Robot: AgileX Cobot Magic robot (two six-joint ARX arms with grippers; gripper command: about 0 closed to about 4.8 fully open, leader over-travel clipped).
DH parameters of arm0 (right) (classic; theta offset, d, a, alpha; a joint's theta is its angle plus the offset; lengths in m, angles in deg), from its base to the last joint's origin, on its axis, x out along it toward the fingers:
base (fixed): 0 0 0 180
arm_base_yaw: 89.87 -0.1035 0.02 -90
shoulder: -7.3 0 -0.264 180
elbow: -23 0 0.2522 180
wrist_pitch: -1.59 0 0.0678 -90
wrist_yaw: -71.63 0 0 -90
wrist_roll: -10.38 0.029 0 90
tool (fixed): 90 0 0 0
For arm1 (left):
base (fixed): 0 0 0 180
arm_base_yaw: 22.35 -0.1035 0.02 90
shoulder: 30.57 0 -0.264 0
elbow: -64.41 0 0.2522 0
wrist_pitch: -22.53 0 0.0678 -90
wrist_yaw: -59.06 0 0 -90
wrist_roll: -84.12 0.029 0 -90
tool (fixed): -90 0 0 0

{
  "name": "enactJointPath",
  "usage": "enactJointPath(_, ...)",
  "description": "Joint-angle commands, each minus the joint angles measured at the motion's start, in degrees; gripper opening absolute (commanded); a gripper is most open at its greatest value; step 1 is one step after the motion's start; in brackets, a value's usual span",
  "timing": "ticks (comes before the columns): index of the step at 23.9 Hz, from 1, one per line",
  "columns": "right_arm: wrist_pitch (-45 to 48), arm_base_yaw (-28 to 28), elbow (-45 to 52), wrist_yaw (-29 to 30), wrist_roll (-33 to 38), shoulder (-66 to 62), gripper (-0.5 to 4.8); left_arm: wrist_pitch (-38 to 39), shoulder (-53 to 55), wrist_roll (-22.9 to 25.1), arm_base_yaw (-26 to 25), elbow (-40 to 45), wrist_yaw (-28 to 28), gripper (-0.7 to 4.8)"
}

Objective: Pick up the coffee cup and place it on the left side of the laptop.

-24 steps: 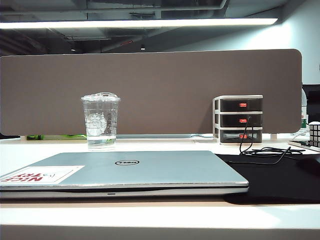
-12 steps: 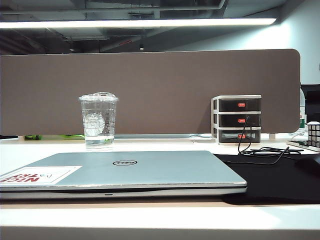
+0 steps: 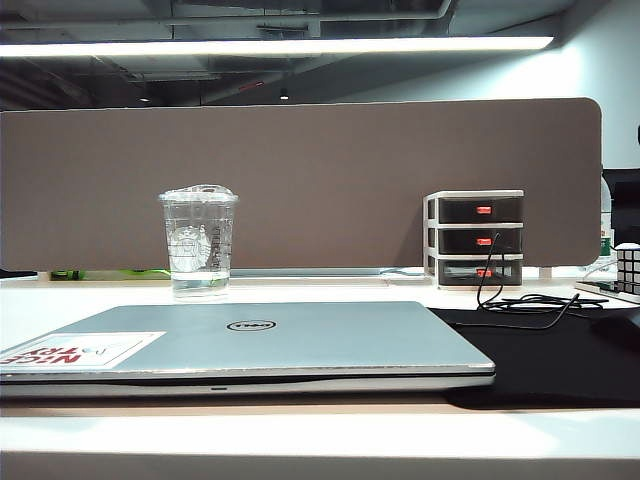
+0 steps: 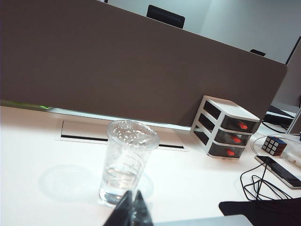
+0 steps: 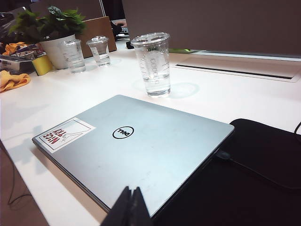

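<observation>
Two grippers are pressed together and holding nothing: the left gripper [image 4: 133,209] is hanging near the coffee cup [image 3: 199,241], and the right gripper [image 5: 130,207] is hanging near the laptop [image 3: 250,345]. Nothing is done yet, since the cup is standing on the tabletop [image 3: 300,290] behind the laptop, waiting to be grabbed and carried to the laptop's left side.

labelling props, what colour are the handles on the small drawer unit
Red handles on the drawer unit, clearest in the left wrist view.

Laptop [image 3: 250,345] sticker [image 3: 80,350] cut by exterior frame edge; laptop near corner cut in right wrist view
</observation>
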Motion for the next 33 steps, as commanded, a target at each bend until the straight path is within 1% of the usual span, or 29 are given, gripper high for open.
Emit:
enactJointPath(1, 0.59, -0.04, 0.37, -0.04, 0.15, 0.11, -0.01, -8.52, 7.37, 1.7, -0.07, -0.31, 0.33, -0.04)
enactJointPath(4, 0.59, -0.04, 0.37, -0.04, 0.11, 0.11, -0.01, -11.58, 13.53, 3.02, -0.09, -0.31, 0.31, -0.03)
enactJointPath(5, 0.57, -0.04, 0.37, -0.04, -0.33, 0.11, -0.01, -13.92, 17.11, 4.15, -0.09, -0.31, 0.35, 0.02)
enactJointPath(6, 0.61, -0.04, 0.37, -0.07, -0.5, 0.11, -0.01, -16.15, 20.11, 4.94, -0.09, -0.31, 0.42, 0.39)
enactJointPath(8, 0.61, -0.04, 0.37, -0.24, -0.5, 0.11, -0.01, -18.86, 23.32, 6.54, -0.09, -0.31, 1.25, 1.32)
enactJointPath(9, 0.61, -0.04, 0.37, -0.24, -0.5, 0.11, -0.01, -20.7, 25.22, 7.61, -0.09, -0.31, 1.18, 1.9)
enactJointPath(10, 0.61, -0.04, 0.37, -0.24, -0.5, 0.11, -0.01, -22.29, 26.95, 8.7, -0.09, -0.31, 1.16, 2.24)
enactJointPath(14, 0.59, -0.04, 0.37, -0.15, -0.48, 0.11, -0.01, -27.65, 33.05, 12.72, -0.11, -0.33, 0.94, 2.24)
enactJointPath(15, 0.59, -0.04, 0.37, -0.09, -0.48, 0.11, -0.01, -29.97, 36.15, 16.0, -0.11, -0.44, 0.24, 2.24)
enactJointPath(17, 0.61, -0.04, 0.37, -0.13, -0.48, 0.11, -0.01, -31.74, 39.1, 18.18, -0.11, -0.44, -0.2, 2.24)
enactJointPath(19, 0.61, -0.04, 0.37, -0.09, -0.48, 0.11, -0.01, -31.74, 39.32, 14.91, 0.13, -0.42, 0.33, 2.24)
enactJointPath(20, 0.61, -0.04, 0.37, -0.09, -0.48, 0.11, -0.01, -31.78, 39.32, 15.19, 0.55, -0.42, 0.26, 2.24)
enactJointPath(21, 0.59, -0.04, 0.37, -0.09, -0.48, 0.11, -0.01, -31.8, 39.5, 19.5, 1.11, -0.44, -0.61, 2.24)
enactJointPath(22, 0.59, -0.04, 0.37, -0.11, -0.48, 0.11, -0.01, -32.65, 39.95, 22.88, 1.11, -0.46, -0.2, 2.25)
enactJointPath(23, 0.59, -0.04, 0.37, -0.2, -0.48, 0.11, -0.01, -34.27, 40.98, 27.52, 1.11, -0.48, 2.34, 2.25)
enactJointPath(24, 0.59, -0.02, 0.37, -0.2, -0.48, 0.11, -0.01, -35.1, 41.7, 29.03, 1.11, -0.59, 3.87, 2.25)
enactJointPath(25, 0.59, -0.02, 0.37, -0.22, -0.5, 0.11, -0.01, -36.06, 43.52, 30.18, 0.96, -1.4, 5.84, 2.41)
enactJointPath(26, 0.61, -0.02, 0.37, -0.22, -0.5, 0.11, -0.01, -36.39, 44.94, 30.32, 0.98, -2.21, 6.38, 2.84)
enactJointPath(27, 0.59, -0.02, 0.37, -0.22, -0.48, 0.11, -0.01, -36.76, 46.56, 30.27, 0.98, -3.08, 6.34, 3.5)
enactJointPath(28, 0.59, -0.02, 0.37, -0.22, -0.48, 0.11, -0.01, -36.85, 49.11, 30.23, 1.03, -4.55, 6.36, 4.52)
enactJointPath(29, 0.59, -0.02, 0.37, -0.22, -0.48, 0.11, -0.01, -36.83, 50.47, 30.1, 1.09, -5.4, 6.43, 4.77)
enactJointPath(33, 0.57, -0.04, 0.37, -0.11, -0.48, 0.11, -0.01, -36.87, 56.3, 28.79, 1.42, -9.09, 7.41, 4.79)
